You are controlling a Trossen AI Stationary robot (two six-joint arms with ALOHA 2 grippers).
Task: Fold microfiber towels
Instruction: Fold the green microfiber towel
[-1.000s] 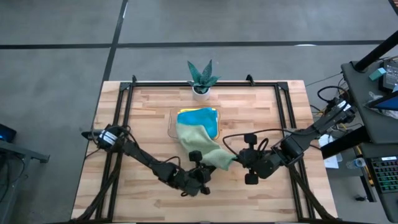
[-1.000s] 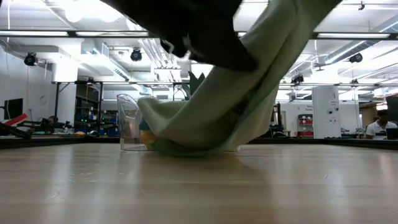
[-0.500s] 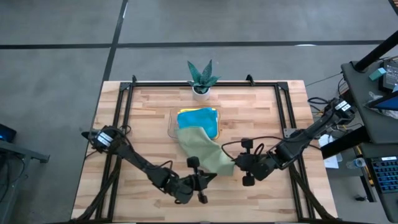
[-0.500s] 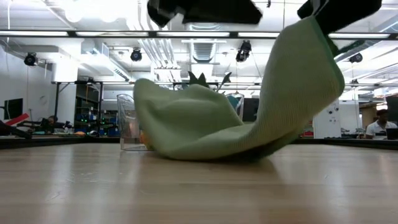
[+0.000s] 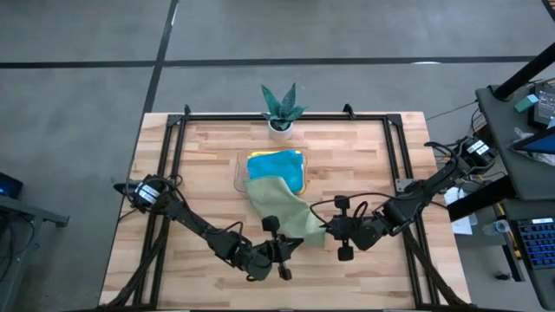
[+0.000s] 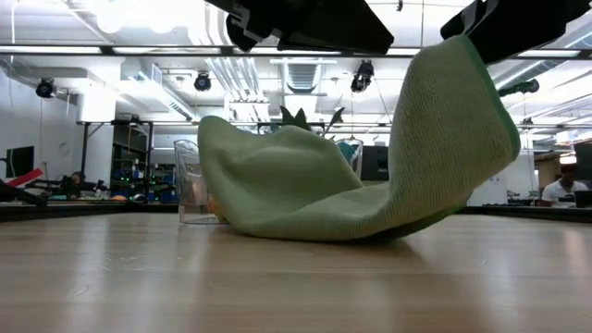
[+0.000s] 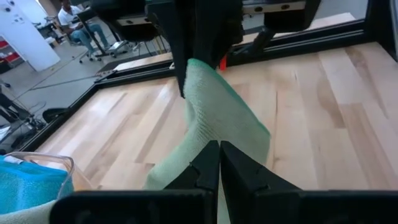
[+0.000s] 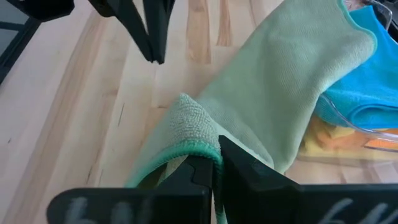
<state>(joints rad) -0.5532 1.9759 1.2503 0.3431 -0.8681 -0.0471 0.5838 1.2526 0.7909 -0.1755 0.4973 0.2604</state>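
The right gripper [image 8: 214, 163] is pinching a corner of the pale green towel [image 5: 282, 206] between its closed fingers, holding that corner lifted above the desk [image 5: 208, 156] toward the front edge, right of the middle. The left gripper [image 5: 295, 246] is hovering just beside it, near the front edge at the middle, its fingers [image 7: 205, 165] pressed together with nothing clearly caught between them; in the left wrist view the cloth is hanging just beyond their tips. From the raised corner the pale green towel is sagging down to the wood and trailing back to the clear plastic tray [image 5: 238, 173] at the middle of the desk, draping over its near rim. In the tray the teal-blue towel [image 5: 277, 165] is lying on top, with yellow and orange cloths [image 8: 336, 138] showing beneath it. A small potted plant [image 5: 281, 108] is standing at the back edge.
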